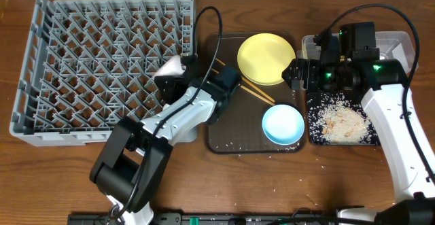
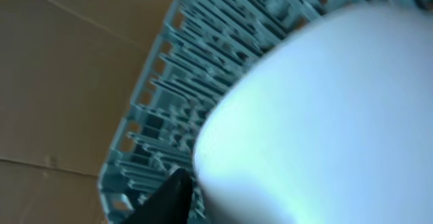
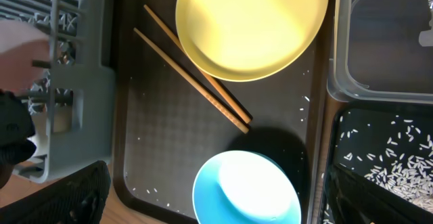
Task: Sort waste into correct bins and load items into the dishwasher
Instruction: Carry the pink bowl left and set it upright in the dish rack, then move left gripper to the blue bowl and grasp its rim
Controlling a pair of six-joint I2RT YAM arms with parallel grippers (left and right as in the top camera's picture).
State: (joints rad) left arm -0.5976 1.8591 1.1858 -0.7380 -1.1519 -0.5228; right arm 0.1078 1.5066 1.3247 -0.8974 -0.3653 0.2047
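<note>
I am watching the left pincer (image 1: pixel 182 71) at the right edge of the grey rack (image 1: pixel 102 68), with a white bowl (image 1: pixel 170 68) right at its fingers. I cannot tell whether it is gripping the bowl. The right pincer (image 1: pixel 294 74) is hanging wide open just beside the yellow plate (image 1: pixel 266 58). The plate is sharing the brown tray (image 1: pixel 224 133) with the chopsticks (image 1: pixel 257 93) and the light-blue bowl (image 1: pixel 283 124).

Brown wooden table (image 1: pixel 68 177) bore large grey plastic dish rack (image 1: pixel 41 135) left, dark-brown serving tray (image 1: pixel 231 133) centre, shallow black tray (image 1: pixel 314 133) and clear plastic tub (image 1: pixel 397 43) right; stray whitish rice grains (image 1: pixel 239 156).
</note>
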